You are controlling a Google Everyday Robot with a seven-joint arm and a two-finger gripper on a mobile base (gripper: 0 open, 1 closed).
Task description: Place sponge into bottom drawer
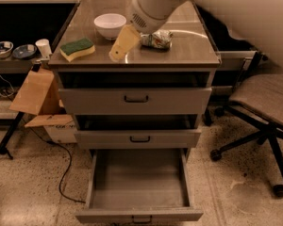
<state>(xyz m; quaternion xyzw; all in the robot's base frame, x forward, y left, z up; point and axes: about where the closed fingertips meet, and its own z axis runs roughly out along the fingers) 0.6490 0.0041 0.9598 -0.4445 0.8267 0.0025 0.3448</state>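
The sponge (77,48), dark green on top and pale yellow below, lies on the cabinet top (188,55) near its front left corner. The bottom drawer (139,214) is pulled fully open and holds nothing; its small dark handle shows at the lower edge. My gripper (122,44) hangs over the middle of the cabinet top, to the right of the sponge and apart from it, just in front of the white bowl (109,25). It holds nothing that I can see.
A green-and-white snack bag (156,39) lies right of the gripper. The two upper drawers (136,100) are slightly ajar. A cardboard box (35,93) and a cable lie on the floor at left. An office chair (262,102) stands at right.
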